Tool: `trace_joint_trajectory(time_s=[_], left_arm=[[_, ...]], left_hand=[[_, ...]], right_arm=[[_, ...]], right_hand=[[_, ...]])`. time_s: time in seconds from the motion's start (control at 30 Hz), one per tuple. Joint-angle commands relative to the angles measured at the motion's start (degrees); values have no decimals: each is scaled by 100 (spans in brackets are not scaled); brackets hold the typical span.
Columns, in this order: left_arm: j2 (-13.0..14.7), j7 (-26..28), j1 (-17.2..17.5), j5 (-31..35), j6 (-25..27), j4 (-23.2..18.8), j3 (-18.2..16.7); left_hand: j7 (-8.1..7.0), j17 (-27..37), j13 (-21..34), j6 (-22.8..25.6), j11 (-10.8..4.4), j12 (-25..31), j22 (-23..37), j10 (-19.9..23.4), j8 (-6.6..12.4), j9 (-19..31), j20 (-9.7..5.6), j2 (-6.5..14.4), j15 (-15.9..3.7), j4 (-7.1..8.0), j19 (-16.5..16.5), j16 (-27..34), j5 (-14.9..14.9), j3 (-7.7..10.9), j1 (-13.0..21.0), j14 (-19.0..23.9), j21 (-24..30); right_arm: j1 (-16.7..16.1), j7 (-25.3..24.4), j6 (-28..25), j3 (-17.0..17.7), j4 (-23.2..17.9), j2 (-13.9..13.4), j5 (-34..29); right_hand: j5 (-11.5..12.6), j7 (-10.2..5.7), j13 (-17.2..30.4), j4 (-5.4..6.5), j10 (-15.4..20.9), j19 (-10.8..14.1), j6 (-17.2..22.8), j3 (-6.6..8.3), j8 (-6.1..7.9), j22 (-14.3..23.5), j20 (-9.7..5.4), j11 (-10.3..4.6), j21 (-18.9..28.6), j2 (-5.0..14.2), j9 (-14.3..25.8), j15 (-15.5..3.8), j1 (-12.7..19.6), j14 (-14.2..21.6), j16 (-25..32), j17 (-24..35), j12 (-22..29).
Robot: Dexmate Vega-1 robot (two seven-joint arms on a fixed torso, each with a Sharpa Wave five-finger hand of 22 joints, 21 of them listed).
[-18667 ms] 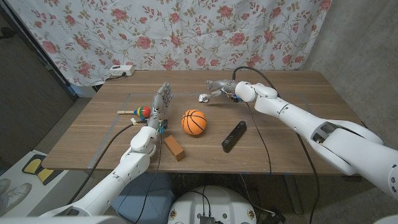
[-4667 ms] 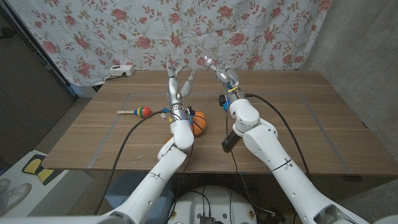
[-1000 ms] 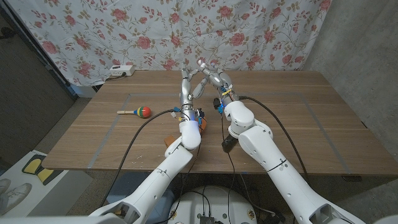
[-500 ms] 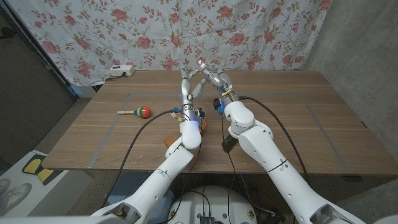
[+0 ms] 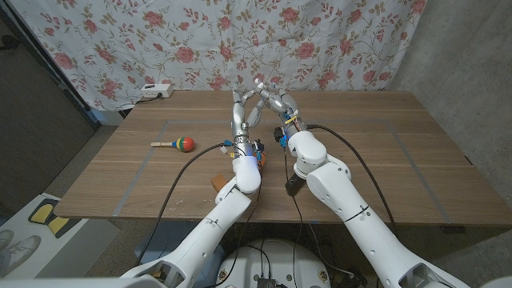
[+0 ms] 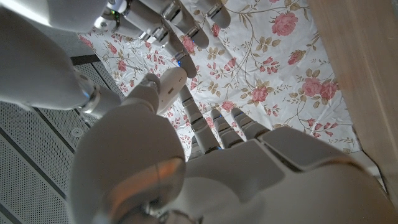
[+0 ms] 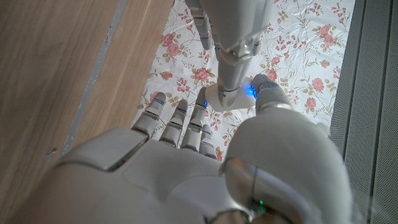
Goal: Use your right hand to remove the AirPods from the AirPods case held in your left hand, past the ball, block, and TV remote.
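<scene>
- AirPods case [image 6: 169, 88]: white, pinched in our left hand [image 5: 242, 112], raised above the counter [image 5: 384, 160].
- Right hand [image 5: 272, 98] fingertips touch the case; grip unclear.

Head camera looks down over the table [image 5: 384, 152]; both wrist cameras (close, turned) share the floral curtain [image 6: 280, 81].

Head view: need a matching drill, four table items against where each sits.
Items:
1. maraca
2. power strip
3. remote
4. block

Places:
A. peeking out beside the right forearm
B. far edge of the table, by the flowered curtain
C. open wood, well to the left of both arms
D. peeking out beside the left forearm

Pairs: 1-C, 2-B, 3-A, 4-D
</scene>
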Motion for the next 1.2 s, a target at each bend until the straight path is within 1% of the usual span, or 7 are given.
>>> trace_joint_trajectory(time_s=[0.03, 0.27, 0.43, 0.6, 0.7, 0.83, 1.2], left_arm=[[-19, -43, 23, -62, -48, 27, 8], [-12, -47, 16, -45, -113, 41, 10], [-29, -101, 58, -123, -134, -5, -5], [-18, -99, 88, -74, -89, -49, -10], [-29, -68, 115, -39, -55, -89, -18], [-90, 6, 169, -54, -38, -120, -43], [-72, -116, 241, -101, -36, -202, -46]], left_hand=[[-2, 30, 38, 81, -53, 71, 20, 161, 22, 28, -1, 86, -173, -12, 62, 44, 47, -14, -15, 233, 37], [0, 33, 59, 141, -54, 87, 21, 219, 16, 28, -1, 168, -169, -12, 66, 53, 55, -15, -10, 292, 33], [11, 51, 82, 171, -54, 92, 24, 262, -8, 29, 12, 366, -202, 48, 57, 33, 89, 64, -40, 300, 26], [10, 37, 90, 183, -55, 91, 23, 273, -16, 29, 6, 381, -199, 6, 58, 14, 97, 104, 9, 309, 25], [19, 0, 111, 202, -57, 89, 22, 295, -36, 30, 16, 345, -193, -146, 58, -19, 93, 162, 166, 340, 21], [-50, 2, 197, 248, -65, 128, 16, 391, -70, 36, 45, 370, -235, -411, 58, -32, 62, 366, 734, 444, 11], [-110, 107, 373, 307, -59, 315, 12, 570, -94, 44, 75, 319, -326, -382, 93, 72, 34, 348, 1078, 670, 11]], right_arm=[[-21, -20, -42, 6, 24, 7, -2], [-34, -19, -64, 11, 15, 1, 3], [-45, -12, -76, 15, 3, -9, 5], [-59, -22, -83, 21, -8, -19, -3], [-67, -24, -95, 27, -5, -22, 3], [-73, -24, -111, 33, 4, -19, 14], [-79, -28, -130, 42, 18, -20, 15]], right_hand=[[41, -5, 23, -7, 631, 45, 71, -19, 20, 14, 10, -588, 15, 48, 13, -547, 45, 30, -9, 17, 24], [43, 0, 26, -10, 642, 71, 70, -21, 16, 14, 1, -572, 23, 45, 13, -536, 45, 39, -9, 18, 40], [43, 3, 21, -8, 633, 129, 69, -25, 13, 15, -25, -586, 42, 46, 13, -545, 42, 36, -13, 21, 42], [45, -2, 20, -8, 645, 145, 74, -27, 13, 15, -24, -576, 43, 44, 13, -548, 41, 40, -14, 23, 55], [44, -3, 13, -8, 645, 146, 80, -30, 13, 16, -29, -587, 39, 45, 13, -551, 41, 40, -15, 25, 57], [46, -9, 13, -5, 641, 148, 88, -32, 15, 16, -29, -577, 37, 42, 13, -549, 34, 41, -17, 26, 61], [46, -3, 0, -6, 635, 156, 99, -43, 13, 16, -20, -572, 31, 36, 13, -548, 29, 51, -17, 31, 71]])
